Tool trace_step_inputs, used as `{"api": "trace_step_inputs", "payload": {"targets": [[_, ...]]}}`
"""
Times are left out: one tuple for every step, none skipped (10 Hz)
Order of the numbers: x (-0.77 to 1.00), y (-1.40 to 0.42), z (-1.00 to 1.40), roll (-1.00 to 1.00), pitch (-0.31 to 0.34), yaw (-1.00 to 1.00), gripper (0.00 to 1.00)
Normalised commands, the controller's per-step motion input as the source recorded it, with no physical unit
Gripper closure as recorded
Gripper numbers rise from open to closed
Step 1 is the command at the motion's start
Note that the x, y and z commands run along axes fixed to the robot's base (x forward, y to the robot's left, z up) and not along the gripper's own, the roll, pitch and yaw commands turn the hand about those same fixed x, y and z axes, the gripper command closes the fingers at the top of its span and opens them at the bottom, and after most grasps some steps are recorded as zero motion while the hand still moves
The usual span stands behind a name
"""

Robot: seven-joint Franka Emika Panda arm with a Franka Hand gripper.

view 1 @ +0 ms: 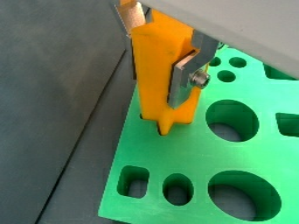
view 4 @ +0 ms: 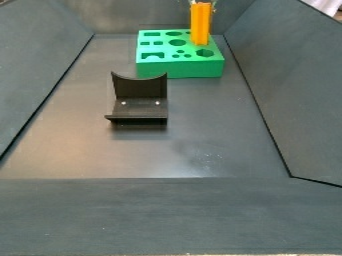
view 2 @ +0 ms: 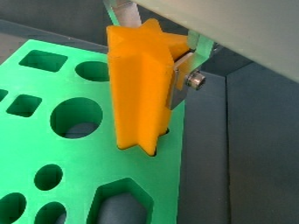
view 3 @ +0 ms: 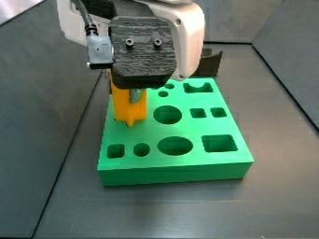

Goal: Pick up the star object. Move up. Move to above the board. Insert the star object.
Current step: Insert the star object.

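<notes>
Star object in pincer — fixture well apart.

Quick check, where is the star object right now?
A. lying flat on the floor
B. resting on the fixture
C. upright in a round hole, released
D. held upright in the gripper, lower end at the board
D: in a wrist view the gripper clamps the upright star object, its lower end at the board.

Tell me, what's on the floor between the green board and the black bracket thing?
Nothing: bare dark floor separates the board from the fixture in a side view. The gripper holds the star object over the board.
</notes>
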Motion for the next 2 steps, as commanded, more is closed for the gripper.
{"api": "trace_step_inputs", "payload": {"targets": [[0.00, 0.00, 0.00, 0.05, 0.000, 0.06, 1.00], [0.00, 0.00, 0.00, 0.00, 0.000, 0.00, 1.00]]}}
